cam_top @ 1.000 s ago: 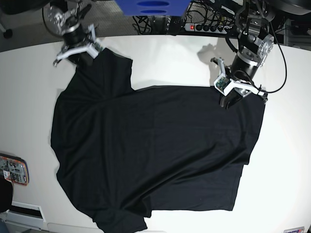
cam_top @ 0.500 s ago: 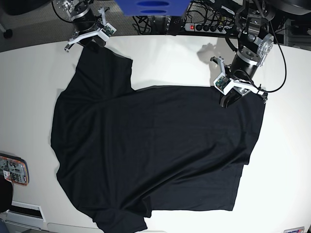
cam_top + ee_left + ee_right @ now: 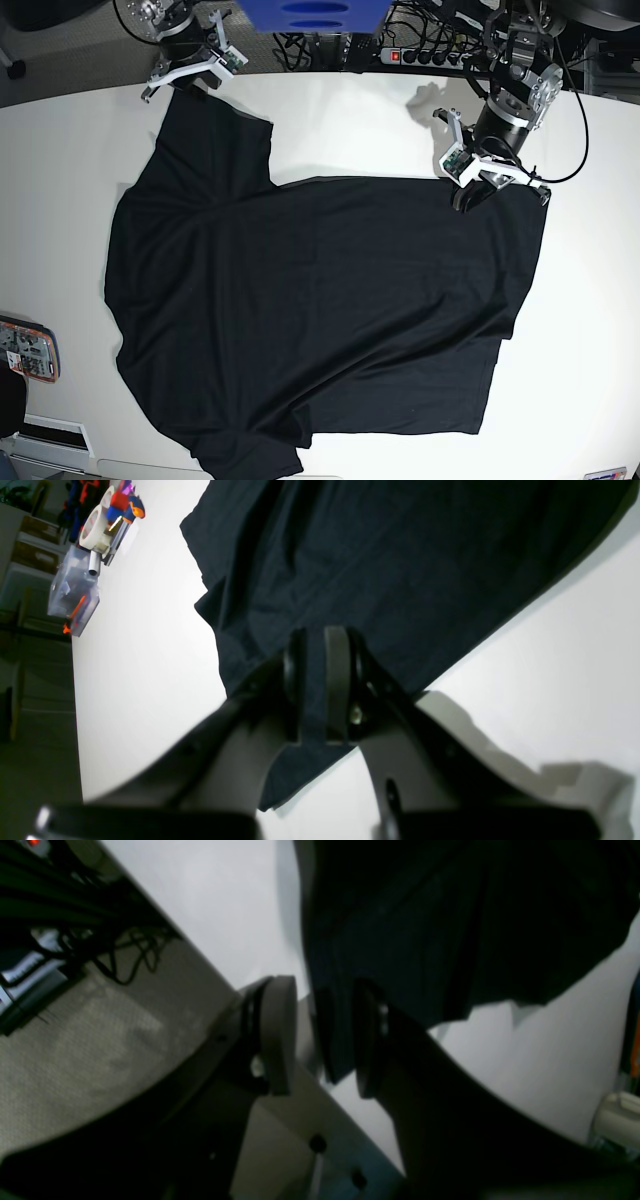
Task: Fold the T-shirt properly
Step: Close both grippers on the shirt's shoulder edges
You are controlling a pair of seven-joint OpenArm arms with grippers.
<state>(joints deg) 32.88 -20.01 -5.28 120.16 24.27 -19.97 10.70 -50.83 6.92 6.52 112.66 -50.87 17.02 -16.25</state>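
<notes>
The black T-shirt lies spread flat over the white table. At its back right corner my left gripper hovers shut and empty above the cloth. The left wrist view shows the T-shirt lying flat well below the left gripper. My right gripper hovers at the table's far edge by the back left sleeve. It stands open in the right wrist view. The T-shirt ends in a corner seen between its fingers, with bare table beside one pad.
A power strip and cables run behind the table beside a blue object. A colourful flat item sits at the left edge. The left wrist view shows a tape dispenser and a clear box.
The right gripper has drawn back from the sleeve corner toward the table's far edge, uncovering the cloth. The left gripper has shifted slightly backward above the T-shirt.
</notes>
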